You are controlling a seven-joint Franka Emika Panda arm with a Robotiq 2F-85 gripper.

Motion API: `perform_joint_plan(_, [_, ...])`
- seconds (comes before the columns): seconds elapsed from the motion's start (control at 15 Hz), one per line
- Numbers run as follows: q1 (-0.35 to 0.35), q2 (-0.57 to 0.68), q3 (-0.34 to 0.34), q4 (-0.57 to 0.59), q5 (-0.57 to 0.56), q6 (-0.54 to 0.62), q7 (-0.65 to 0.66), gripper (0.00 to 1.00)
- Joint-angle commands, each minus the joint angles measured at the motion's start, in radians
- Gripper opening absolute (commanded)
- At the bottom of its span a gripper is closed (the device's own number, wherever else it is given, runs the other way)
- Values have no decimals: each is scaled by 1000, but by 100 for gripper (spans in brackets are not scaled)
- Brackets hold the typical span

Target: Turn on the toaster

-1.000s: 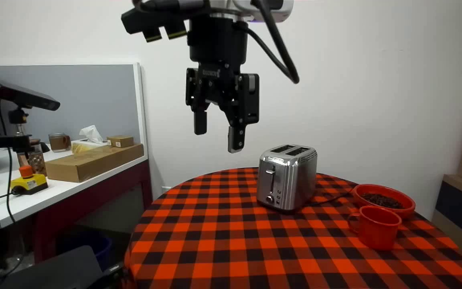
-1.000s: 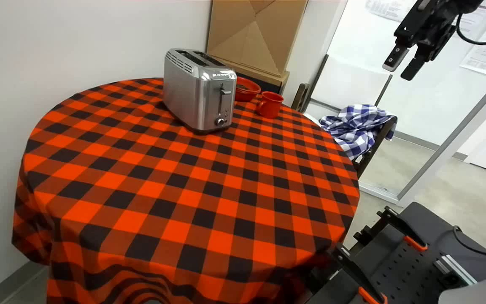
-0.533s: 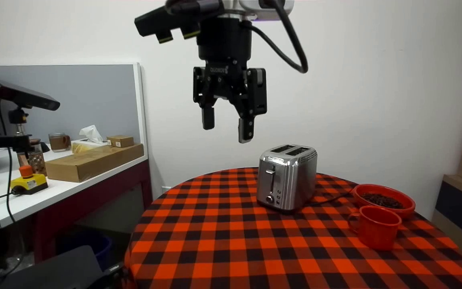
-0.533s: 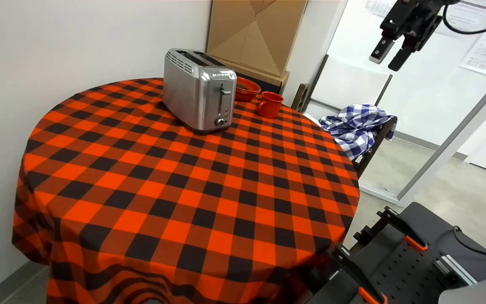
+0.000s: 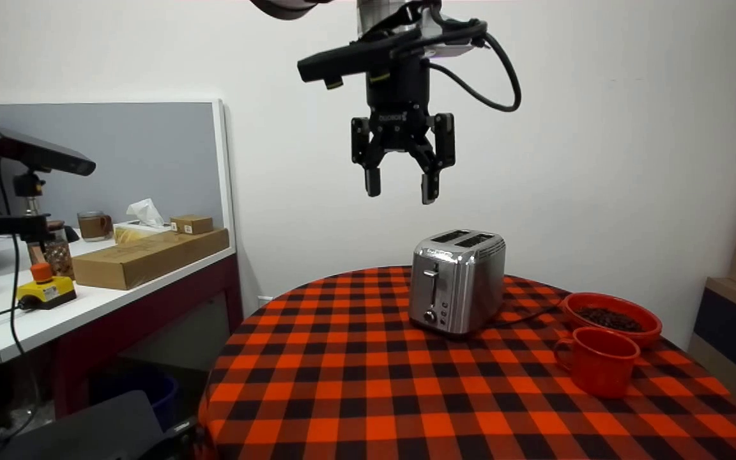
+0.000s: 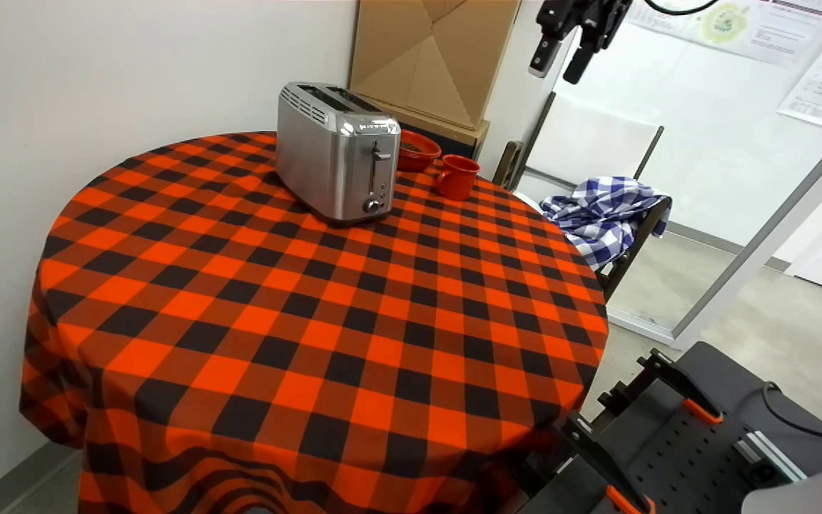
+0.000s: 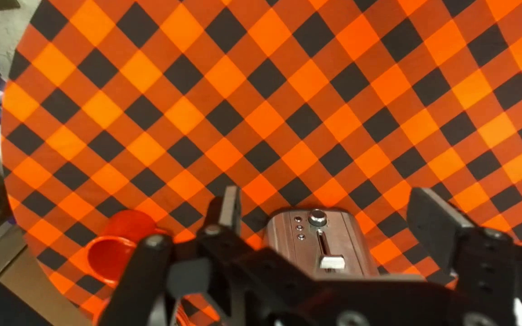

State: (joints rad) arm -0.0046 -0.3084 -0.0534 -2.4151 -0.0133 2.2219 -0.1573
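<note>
I log one upright red mug, one red bowl of dark pieces near it, one blue-and-white checked cloth.

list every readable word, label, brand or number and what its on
"ROBOTIQ", upside down and faint, on the gripper
Too blurred: lettering on the toaster
Too small: print on posters
Too small: tag on white desk
Too small: labels on small cardboard box
Too small: label on yellow emergency-stop box

the arm hangs in from the top of an exterior view — the gripper below it points down in mid-air, its two fingers parted wide. in the wrist view both pads face each other across a broad gap.
</note>
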Motion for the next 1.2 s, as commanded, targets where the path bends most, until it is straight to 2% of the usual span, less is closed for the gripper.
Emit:
perform_joint_plan(0.0, [6,184,31,175,-46,10,4,62])
perform_joint_plan(0.27, [9,335,64,304,-109,21,63,30])
perform_joint_plan(0.53, [34,454,80,371,-234,138,192,2])
perform_joint_plan(0.87, [97,550,58,393,-400,314,383,0])
perform_joint_plan(1.13, [129,614,35,418,-445,351,445,0])
